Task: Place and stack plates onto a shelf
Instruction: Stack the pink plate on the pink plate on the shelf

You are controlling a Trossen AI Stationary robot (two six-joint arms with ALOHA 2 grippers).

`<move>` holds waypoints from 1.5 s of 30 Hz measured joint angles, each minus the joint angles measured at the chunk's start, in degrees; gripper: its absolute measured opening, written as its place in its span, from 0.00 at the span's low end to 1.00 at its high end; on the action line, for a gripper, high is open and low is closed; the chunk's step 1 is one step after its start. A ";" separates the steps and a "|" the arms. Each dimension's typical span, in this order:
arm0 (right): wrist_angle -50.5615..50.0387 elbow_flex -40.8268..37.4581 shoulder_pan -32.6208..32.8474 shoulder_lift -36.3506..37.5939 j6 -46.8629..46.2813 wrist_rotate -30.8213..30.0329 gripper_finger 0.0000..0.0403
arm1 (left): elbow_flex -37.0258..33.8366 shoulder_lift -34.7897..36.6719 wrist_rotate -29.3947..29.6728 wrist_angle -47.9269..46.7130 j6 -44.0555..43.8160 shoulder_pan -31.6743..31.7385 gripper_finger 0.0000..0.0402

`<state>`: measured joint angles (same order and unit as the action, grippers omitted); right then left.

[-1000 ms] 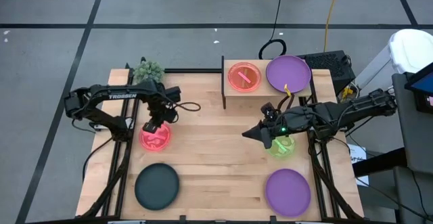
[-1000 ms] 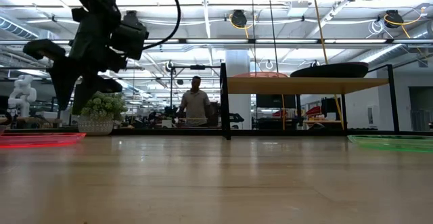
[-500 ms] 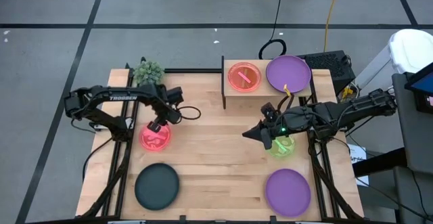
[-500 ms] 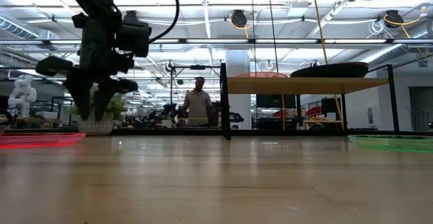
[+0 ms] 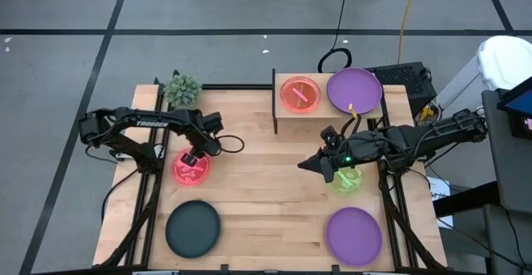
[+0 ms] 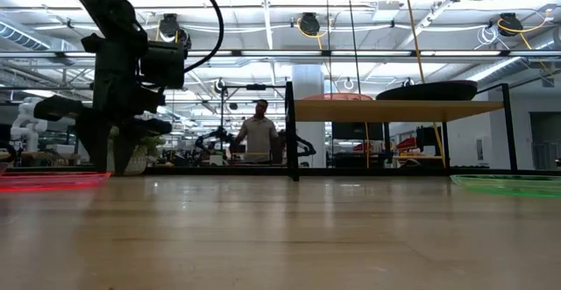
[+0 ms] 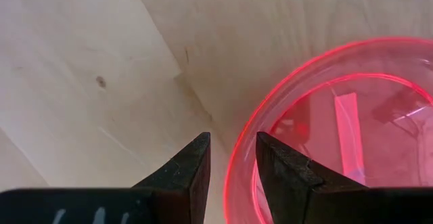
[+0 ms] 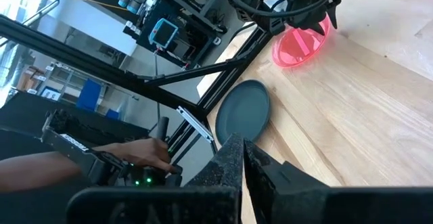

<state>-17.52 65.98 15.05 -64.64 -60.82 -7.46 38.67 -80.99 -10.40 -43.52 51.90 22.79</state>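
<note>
A translucent pink-red plate [image 5: 191,169] lies flat on the table's left half. My left gripper [image 7: 233,173] is open and points down over that plate's far edge. One finger stands outside the rim [image 7: 233,149] and one inside it, with a gap on both sides. My right gripper [image 5: 303,165] is shut and hovers over bare wood left of a neon green plate [image 5: 347,179]. The shelf [image 5: 283,115] carries a pink-red plate [image 5: 299,93] and a purple plate [image 5: 354,89]. A dark teal plate [image 5: 193,229] and a second purple plate [image 5: 353,235] lie near the table's near edge.
A small spiky plant [image 5: 181,86] stands at the far left corner. Cables loop beside the left arm. The shelf's dark side panel [image 5: 274,100] stands upright at mid-table. A person [image 6: 259,132] stands in the room beyond. Bare wood lies between the two arms.
My left gripper has come down from well above the table to just over the pink-red plate's rim, staying open. My right arm and all plates have kept still.
</note>
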 joint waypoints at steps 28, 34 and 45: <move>-0.81 0.00 -0.02 0.02 0.02 0.00 0.00 | -1.43 -1.68 0.00 2.45 -2.51 0.02 0.10; -0.81 0.00 -0.02 0.02 0.11 0.00 0.00 | 0.30 -1.92 -0.12 -0.07 -3.76 -0.05 0.09; -0.81 0.00 -0.11 0.02 0.46 0.00 0.00 | 3.88 -1.90 -0.10 -1.78 -6.59 -0.02 0.08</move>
<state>-18.33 65.98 14.94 -64.62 -60.36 -7.46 42.55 -82.89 -10.49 -45.30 45.31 22.76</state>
